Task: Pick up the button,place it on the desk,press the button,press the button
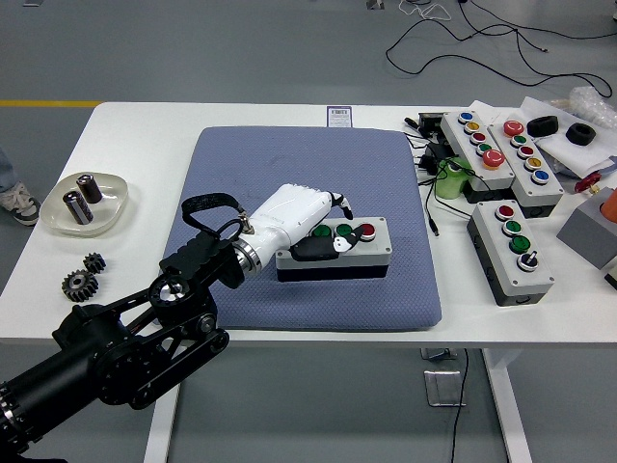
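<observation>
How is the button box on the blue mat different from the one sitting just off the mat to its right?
The mat box lies crosswise on the blue mat, with the left hand resting over its left end; the right-hand box lies lengthwise on the bare table, untouched. The right-hand box's nearest control is a black knob; the mat box shows only round buttons. Both are grey with red and green buttons.

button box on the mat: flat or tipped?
Flat. The button box sits level on the blue mat, buttons facing up; the left robot hand rests over its left end.

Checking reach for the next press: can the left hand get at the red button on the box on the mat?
Probably yes. The left hand lies on the box, and the red button beyond its fingers is uncovered.
</observation>
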Tool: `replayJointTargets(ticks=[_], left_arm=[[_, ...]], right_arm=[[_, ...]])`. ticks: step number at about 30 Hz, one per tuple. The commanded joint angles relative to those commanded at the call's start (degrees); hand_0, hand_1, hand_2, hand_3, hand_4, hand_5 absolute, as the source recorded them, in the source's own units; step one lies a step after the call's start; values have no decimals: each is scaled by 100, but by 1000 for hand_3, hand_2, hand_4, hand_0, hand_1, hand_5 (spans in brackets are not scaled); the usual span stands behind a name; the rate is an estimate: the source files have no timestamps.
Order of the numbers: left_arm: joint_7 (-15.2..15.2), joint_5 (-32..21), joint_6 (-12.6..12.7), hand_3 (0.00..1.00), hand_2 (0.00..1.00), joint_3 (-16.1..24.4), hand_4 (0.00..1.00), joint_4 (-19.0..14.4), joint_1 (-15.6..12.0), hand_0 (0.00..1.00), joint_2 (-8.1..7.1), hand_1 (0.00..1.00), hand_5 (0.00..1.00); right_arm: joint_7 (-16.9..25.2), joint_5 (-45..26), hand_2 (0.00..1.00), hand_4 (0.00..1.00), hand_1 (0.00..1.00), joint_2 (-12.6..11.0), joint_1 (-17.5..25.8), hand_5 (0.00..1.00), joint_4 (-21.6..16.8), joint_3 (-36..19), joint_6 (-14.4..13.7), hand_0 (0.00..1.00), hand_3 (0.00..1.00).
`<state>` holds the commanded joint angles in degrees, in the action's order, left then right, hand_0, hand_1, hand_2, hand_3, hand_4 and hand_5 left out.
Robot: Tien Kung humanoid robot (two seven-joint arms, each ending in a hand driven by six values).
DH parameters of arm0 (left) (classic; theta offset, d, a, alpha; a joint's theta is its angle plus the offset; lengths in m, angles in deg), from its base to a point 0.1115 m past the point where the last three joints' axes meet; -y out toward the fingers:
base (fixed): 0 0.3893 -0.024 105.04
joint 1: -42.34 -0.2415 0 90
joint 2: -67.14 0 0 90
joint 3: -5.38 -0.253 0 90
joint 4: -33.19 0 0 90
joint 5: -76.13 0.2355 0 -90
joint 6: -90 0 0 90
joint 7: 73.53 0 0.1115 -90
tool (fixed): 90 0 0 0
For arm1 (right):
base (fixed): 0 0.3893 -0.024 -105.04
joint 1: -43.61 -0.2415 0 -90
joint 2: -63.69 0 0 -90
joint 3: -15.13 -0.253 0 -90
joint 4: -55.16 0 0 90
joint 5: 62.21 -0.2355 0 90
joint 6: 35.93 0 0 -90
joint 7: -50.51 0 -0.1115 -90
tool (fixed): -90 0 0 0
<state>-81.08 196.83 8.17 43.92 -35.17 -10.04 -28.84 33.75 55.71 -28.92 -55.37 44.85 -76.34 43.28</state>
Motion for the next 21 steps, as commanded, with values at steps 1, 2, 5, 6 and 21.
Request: replayJointTargets(ticks=[1, 2, 5, 6, 21], left_arm=[[-4, 1, -7, 651, 28, -5, 583, 14, 2, 18, 0, 2, 811], [-10, 6, -14, 651, 28, -9, 583, 26, 1, 18, -2, 2, 811], [-16, -2, -33, 651, 28, -24, 583, 20, -17, 18, -15, 2, 811], [-25, -6, -45, 648, 31, -37, 579, 7, -20, 18, -21, 2, 807], [-79, 68, -580, 637, 27, -118, 585, 172, 51, 19, 23, 2, 798]], right_arm=[[-1, 4, 678, 308, 653, 0, 1, 170, 0, -1, 0, 674, 626], [-2, 6, 678, 308, 653, 1, 1, 170, 0, 0, 0, 674, 626], [-4, 1, 678, 308, 653, 0, 10, 170, 0, 2, -1, 674, 626], [-3, 3, 678, 308, 653, -2, 11, 170, 0, 3, 0, 674, 626], [0, -38, 678, 308, 653, 3, 1, 170, 0, 34, -3, 674, 626]])
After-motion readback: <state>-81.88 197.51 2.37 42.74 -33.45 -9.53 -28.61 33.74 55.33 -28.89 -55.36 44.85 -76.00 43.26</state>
